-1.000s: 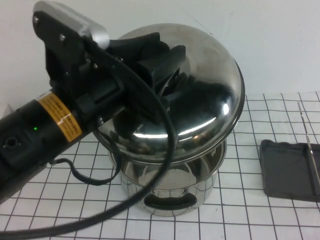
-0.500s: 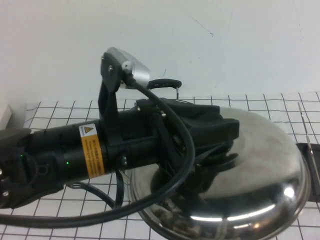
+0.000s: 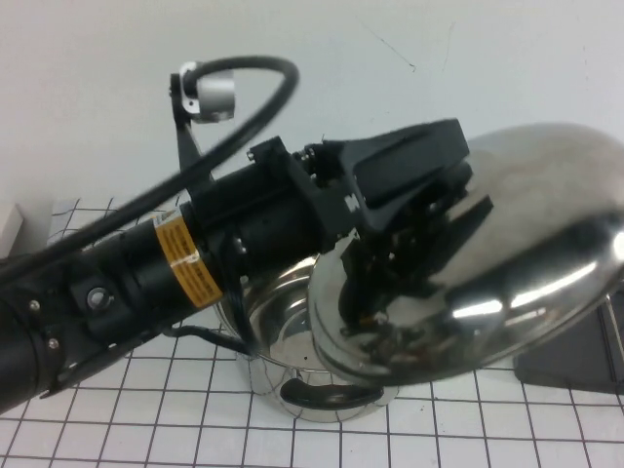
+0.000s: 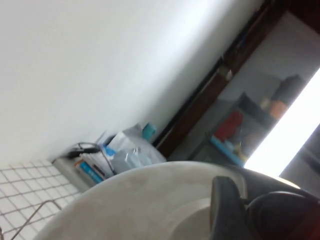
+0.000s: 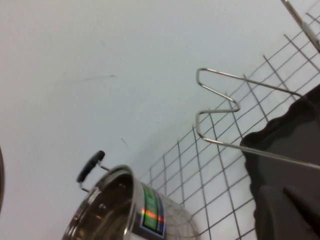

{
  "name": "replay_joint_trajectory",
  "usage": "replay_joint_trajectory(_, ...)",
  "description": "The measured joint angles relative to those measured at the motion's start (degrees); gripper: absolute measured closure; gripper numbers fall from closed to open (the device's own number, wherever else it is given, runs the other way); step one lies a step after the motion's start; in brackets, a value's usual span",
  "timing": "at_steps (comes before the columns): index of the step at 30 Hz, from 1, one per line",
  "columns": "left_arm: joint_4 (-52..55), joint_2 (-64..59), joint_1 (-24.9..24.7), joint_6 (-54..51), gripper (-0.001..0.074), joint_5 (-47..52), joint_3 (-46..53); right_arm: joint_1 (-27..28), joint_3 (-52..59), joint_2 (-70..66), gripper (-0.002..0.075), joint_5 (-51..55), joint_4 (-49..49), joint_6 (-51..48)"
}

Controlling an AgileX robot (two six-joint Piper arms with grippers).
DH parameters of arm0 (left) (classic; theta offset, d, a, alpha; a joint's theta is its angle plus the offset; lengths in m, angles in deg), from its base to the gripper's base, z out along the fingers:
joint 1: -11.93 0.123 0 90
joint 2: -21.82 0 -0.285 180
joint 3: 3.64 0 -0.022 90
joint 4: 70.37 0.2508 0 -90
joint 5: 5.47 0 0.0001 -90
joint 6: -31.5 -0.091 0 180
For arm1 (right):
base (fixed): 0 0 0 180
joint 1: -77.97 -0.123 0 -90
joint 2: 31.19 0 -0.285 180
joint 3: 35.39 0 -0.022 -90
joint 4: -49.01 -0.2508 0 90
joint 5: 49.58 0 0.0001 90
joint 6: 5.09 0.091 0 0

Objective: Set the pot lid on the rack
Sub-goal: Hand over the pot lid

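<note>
Up above the table, the pot lid (image 3: 517, 263) hangs tilted, its shiny stainless dome facing the high camera and mirroring the black gripper and pale streaks of light; its rim runs along the lower right, and its black knob is hidden between the fingers. The left gripper (image 3: 409, 229), at the end of the long black arm reaching in from the left, is clamped at the middle of the dome, its fingers closed on the hidden knob. In the left wrist view the lid (image 4: 150, 205) shows as a pale, dull curve filling the lower part, with a dark finger (image 4: 225, 207) pressed against it. Below and left of the lid stands the open steel pot (image 3: 283, 336), one black handle (image 3: 331, 395) toward the camera. The rack (image 3: 575, 356) lies on the gridded mat at the right, mostly covered by the lid. From the right wrist camera the rack's dark tray (image 5: 287, 150) and bent wire rod (image 5: 220, 107) are plain, with the pot (image 5: 120, 210) beyond. The right gripper (image 5: 287, 212) sits just beside the tray; it is shut and empty.
</note>
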Motion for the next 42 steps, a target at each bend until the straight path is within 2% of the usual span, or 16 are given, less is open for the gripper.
replay_joint_trajectory(7,-13.46,-4.92,0.0,0.46,0.0415,-6.06,-0.11,0.0,0.0,0.0,0.0729,-1.4,-7.61,-2.52)
replay_joint_trajectory(12,-19.02,-10.55,-0.67,3.5,0.0415,-6.13,-0.22,0.0,0.0,0.0,0.0729,3.93,-13.79,-7.39)
replay_joint_trajectory(15,-20.83,-13.13,-2.14,3.88,0.0415,-6.01,-0.22,0.0,-1.18,0.0,0.0729,8.2,-26.67,-23.64)
replay_joint_trajectory(18,-23.48,-15.18,-3.73,3.88,0.0415,-5.87,-0.22,0.0,-5.01,-0.37,0.0728,9.27,-45.16,-43.79)
replay_joint_trajectory(19,-24.42,-15.67,-4.22,3.88,0.0415,-5.87,-0.22,0.0,-7.09,-1.34,0.0727,9.27,-48.63,-50.08)
replay_joint_trajectory(21,-25.65,-16.28,-4.62,3.74,0.0415,-5.87,-0.22,0.0,-10.15,-3.47,0.0715,9.75,-52.05,-55.31)
replay_joint_trajectory(24,-26.15,-16.92,-4.62,3.24,0.0415,-5.81,-0.22,0.0,-14.29,-9.19,0.0634,12.65,-53.88,-58.86)
replay_joint_trajectory(31,-25.19,-17.02,-4.62,2.07,0.0415,-5.81,-0.22,0.0,-23.28,-26.19,0.0305,21.8,-54.0,-60.26)
replay_joint_trajectory(35,-24.72,-17.02,-4.62,1.01,0.0415,-5.81,-0.22,0.0,-28.63,-35.28,0.0248,27.88,-54.0,-60.38)
replay_joint_trajectory(42,-24.48,-17.02,-4.62,0.13,0.0415,-5.81,-0.22,0.0,-37.73,-48.95,0.0237,34.86,-54.0,-59.96)
